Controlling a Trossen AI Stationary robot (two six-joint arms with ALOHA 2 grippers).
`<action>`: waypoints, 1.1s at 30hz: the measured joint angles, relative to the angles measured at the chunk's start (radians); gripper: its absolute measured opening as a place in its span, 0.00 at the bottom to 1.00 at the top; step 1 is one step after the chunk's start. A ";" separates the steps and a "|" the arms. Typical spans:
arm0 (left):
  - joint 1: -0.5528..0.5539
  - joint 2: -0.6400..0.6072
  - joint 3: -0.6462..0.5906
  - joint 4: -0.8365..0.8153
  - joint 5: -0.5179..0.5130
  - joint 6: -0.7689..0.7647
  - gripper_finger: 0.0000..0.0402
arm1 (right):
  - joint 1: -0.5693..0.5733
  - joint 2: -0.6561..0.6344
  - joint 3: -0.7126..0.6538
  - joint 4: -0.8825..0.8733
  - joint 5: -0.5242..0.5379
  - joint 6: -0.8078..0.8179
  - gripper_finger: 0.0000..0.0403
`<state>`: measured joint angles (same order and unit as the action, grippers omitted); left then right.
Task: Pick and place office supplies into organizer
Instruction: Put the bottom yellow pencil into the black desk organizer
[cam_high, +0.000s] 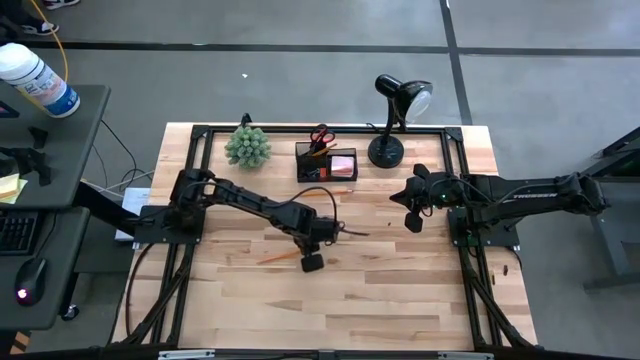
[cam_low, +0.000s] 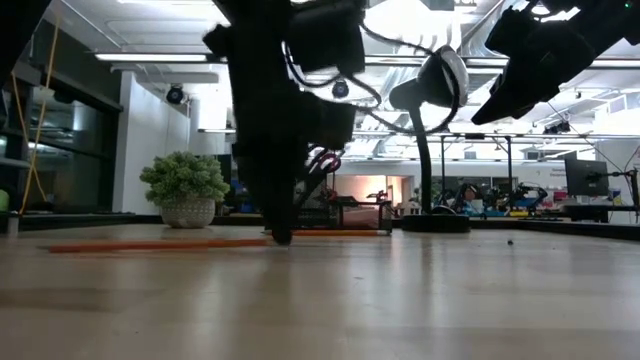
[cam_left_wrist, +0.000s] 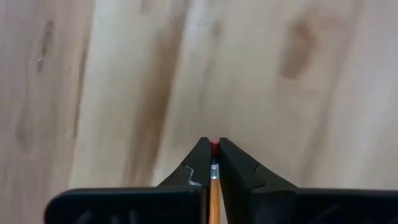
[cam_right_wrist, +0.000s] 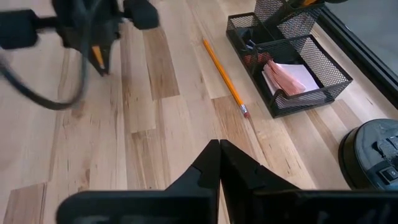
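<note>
An orange pencil (cam_high: 277, 258) lies on the wooden table left of centre. My left gripper (cam_high: 312, 250) stands over its right end, pointing steeply down, shut on it. My right gripper (cam_high: 413, 212) hangs shut and empty above the table's right side, near the lamp. The black mesh organizer (cam_high: 326, 162) stands at the far middle. It holds red-handled scissors (cam_high: 320, 136) in the tall part and a pink pad (cam_right_wrist: 289, 78) in the low tray. A second orange pencil (cam_right_wrist: 224, 74) lies flat on the table just in front of the organizer. My left gripper pinches the pencil's eraser end (cam_left_wrist: 214, 163) between its two fingers, the red eraser showing right at the fingertips (cam_left_wrist: 202, 149). The fingers come from above, pointing steeply down. The pencil's shaft (cam_low: 150, 245) lies on the table and runs toward the table's left edge.
A black desk lamp (cam_high: 395, 120) stands at the far right and a green spiky plant (cam_high: 247, 147) at the far left. A thin dark line, perhaps a cable end, sticks out from my left gripper. Bare wood (cam_high: 400, 300) fills the near half.
</note>
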<state>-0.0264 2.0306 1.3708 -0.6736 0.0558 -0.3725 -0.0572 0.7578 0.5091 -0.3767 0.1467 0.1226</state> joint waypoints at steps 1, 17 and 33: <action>-0.001 -0.011 0.002 -0.010 0.000 0.005 0.01 | 0.000 0.000 0.000 0.000 0.000 0.000 0.00; 0.067 -0.246 0.024 -0.083 -0.154 0.070 0.00 | 0.000 0.000 0.000 0.000 0.000 0.000 0.00; 0.377 -0.386 0.024 0.231 -0.224 0.295 0.00 | 0.000 0.000 0.000 0.000 0.000 0.007 0.02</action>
<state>0.3506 1.6450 1.3952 -0.4427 -0.1684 -0.0771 -0.0572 0.7579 0.5091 -0.3765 0.1472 0.1301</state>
